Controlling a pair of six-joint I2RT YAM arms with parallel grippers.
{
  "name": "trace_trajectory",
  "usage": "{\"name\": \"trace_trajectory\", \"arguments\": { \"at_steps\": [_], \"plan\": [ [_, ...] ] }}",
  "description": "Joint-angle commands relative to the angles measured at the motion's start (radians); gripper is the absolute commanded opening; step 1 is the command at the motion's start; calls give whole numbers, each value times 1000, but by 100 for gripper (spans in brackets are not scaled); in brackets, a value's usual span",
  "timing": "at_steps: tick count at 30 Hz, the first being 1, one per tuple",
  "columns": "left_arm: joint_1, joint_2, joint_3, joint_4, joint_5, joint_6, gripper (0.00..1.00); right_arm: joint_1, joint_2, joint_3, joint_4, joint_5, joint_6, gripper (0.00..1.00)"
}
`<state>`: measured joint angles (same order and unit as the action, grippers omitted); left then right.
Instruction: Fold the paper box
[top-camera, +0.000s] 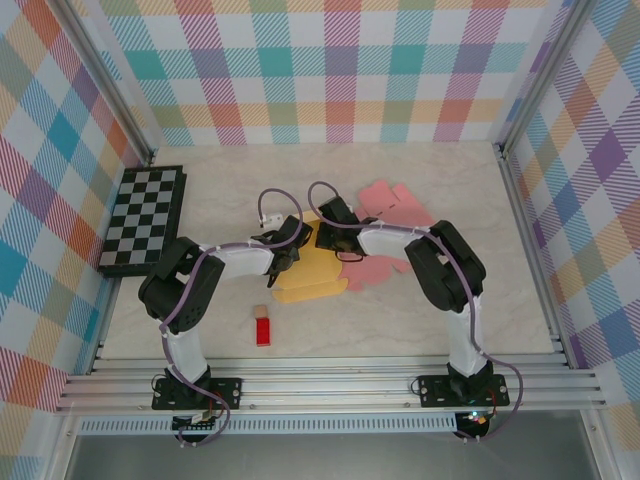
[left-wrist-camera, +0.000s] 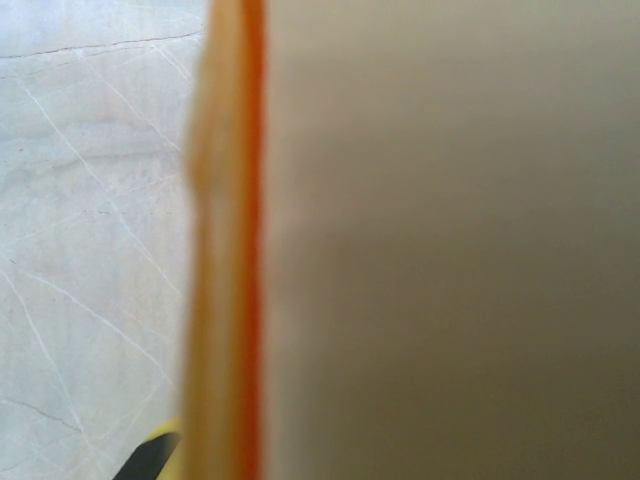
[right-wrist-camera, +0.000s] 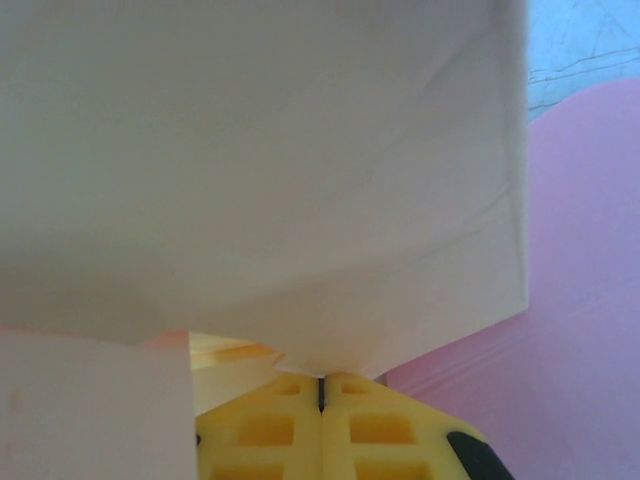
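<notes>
Two grippers meet over the middle of the table (top-camera: 470, 320), both at the paper box (top-camera: 312, 278). The box is a yellow-orange sheet, not yet formed, lying partly flat between the arms.

The left gripper (top-camera: 291, 252) comes from the left side to the box's upper left part. In the left wrist view the sheet (left-wrist-camera: 225, 300) stands edge-on, very near and blurred. One finger (left-wrist-camera: 150, 458) shows at its left, and the other is hidden behind the paper. The jaws are closed, and the flap seems to be clamped between them.

The right gripper (top-camera: 326, 238) reaches the box's upper edge from the right. In the right wrist view its yellow fingers are pressed together (right-wrist-camera: 320, 385). A pale panel of the box (right-wrist-camera: 300, 180) comes down exactly to the seam at their tips, so it looks pinched there.

Pink paper (top-camera: 395, 203) lies just behind and to the right of the box, and it also shows beside the right fingers (right-wrist-camera: 580, 250). A checkerboard (top-camera: 143, 220) lies at the left edge of the table. A red block (top-camera: 263, 332) lies in front of the box, apart from it.
</notes>
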<state>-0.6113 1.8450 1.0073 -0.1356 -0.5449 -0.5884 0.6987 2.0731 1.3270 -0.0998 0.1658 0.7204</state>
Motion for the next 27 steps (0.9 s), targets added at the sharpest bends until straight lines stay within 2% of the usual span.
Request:
{"name": "trace_trajectory", "arguments": {
  "at_steps": [1, 4, 7, 10, 15, 18, 21, 25, 27],
  "plan": [
    [-7, 26, 24, -7, 52, -24, 0, 62, 76, -68, -90, -117, 51, 6],
    [-7, 25, 25, -7, 53, -24, 0, 46, -10, -165, 50, -153, 58, 9],
    [-5, 25, 25, -7, 53, -23, 0, 2, -119, -221, 112, -205, 14, 13],
    [-5, 23, 22, -9, 52, -22, 0, -60, -223, -251, 122, -257, -63, 18],
    [-4, 19, 21, -10, 53, -16, 0, -203, -373, -284, 96, -419, -247, 31],
    [-4, 12, 14, -8, 51, -14, 0, -289, -461, -261, -2, -482, -436, 39],
    [-4, 5, 6, 1, 51, -8, 0, -367, -503, -197, -102, -513, -668, 43],
    [-4, -5, -13, 34, 66, 15, 0, -427, -441, -83, -206, -556, -1062, 45],
    [-4, -11, -23, 49, 68, 19, 0, -436, -395, -44, -234, -616, -1252, 46]
  ]
}}
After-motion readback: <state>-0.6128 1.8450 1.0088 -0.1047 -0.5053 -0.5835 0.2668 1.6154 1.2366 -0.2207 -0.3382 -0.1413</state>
